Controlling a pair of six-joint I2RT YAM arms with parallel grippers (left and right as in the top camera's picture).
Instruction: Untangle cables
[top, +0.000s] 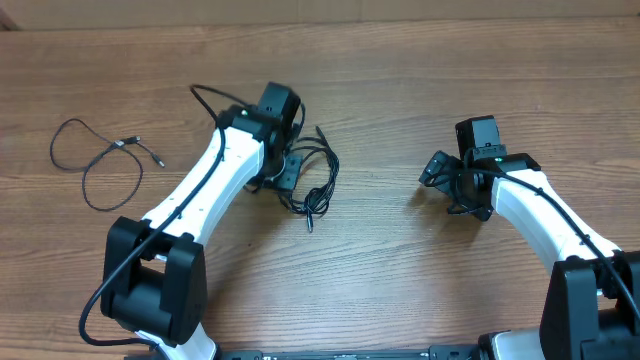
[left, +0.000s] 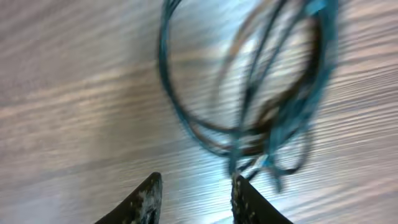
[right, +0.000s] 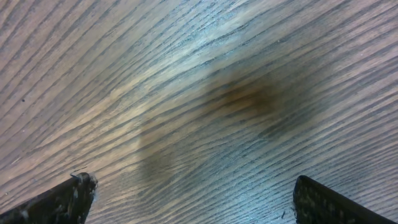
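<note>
A tangle of thin black cables (top: 318, 178) lies on the wooden table just right of my left gripper (top: 290, 172). In the left wrist view the looped cables (left: 273, 118) are motion-blurred, just beyond the right fingertip. My left gripper (left: 197, 179) shows a gap between its fingers with only bare wood in it. One separate cable (top: 100, 160), with small plugs near its middle, lies looped at the far left. My right gripper (top: 447, 188) sits right of centre, away from every cable. It (right: 194, 182) stands wide open over bare wood.
The left arm (top: 200, 190) stretches diagonally from the front left toward the tangle. A thicker black wire (top: 205, 95) arcs over the left wrist. The table (top: 400, 260) is brown wood grain.
</note>
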